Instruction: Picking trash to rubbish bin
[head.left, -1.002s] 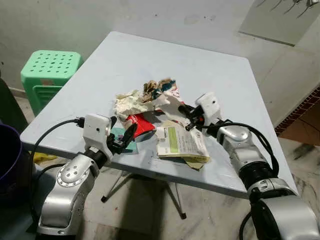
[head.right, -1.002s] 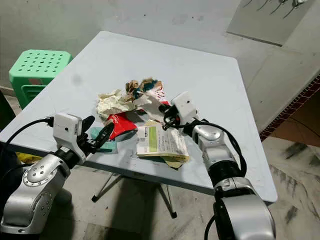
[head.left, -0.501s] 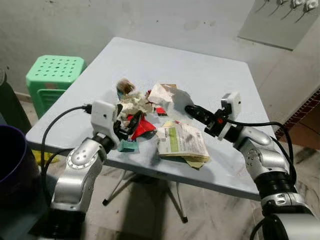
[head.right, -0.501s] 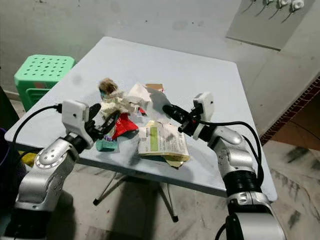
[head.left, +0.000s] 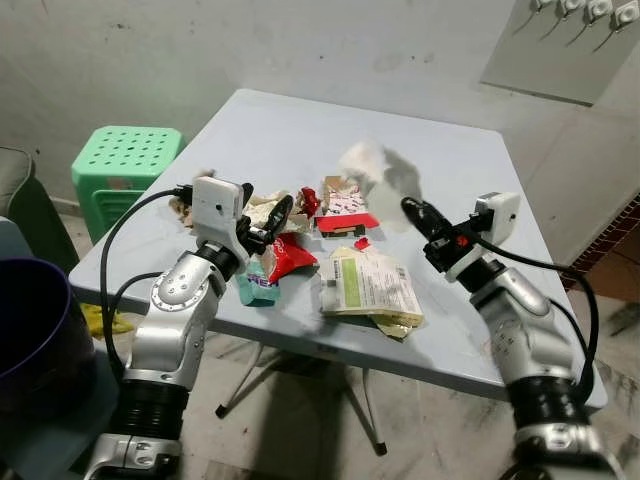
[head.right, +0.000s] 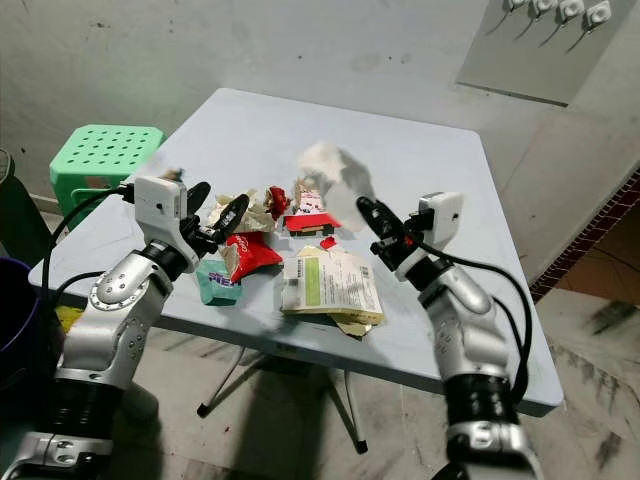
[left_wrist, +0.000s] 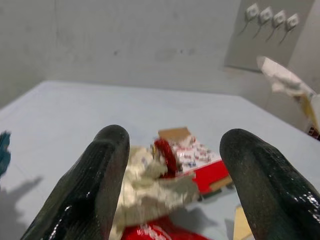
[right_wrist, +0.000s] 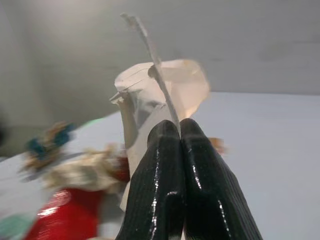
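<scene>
Right gripper (head.right: 372, 222) clenched a crumpled white paper scrap (head.right: 322, 166); left gripper (head.right: 218, 222) hung released; most wrappers littered the pale-blue square table (head.left: 300, 120).

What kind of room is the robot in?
Probably a plain room in a home: a light blue table littered with trash, a green plastic stool beside it, bare walls and a marble-like floor.
</scene>
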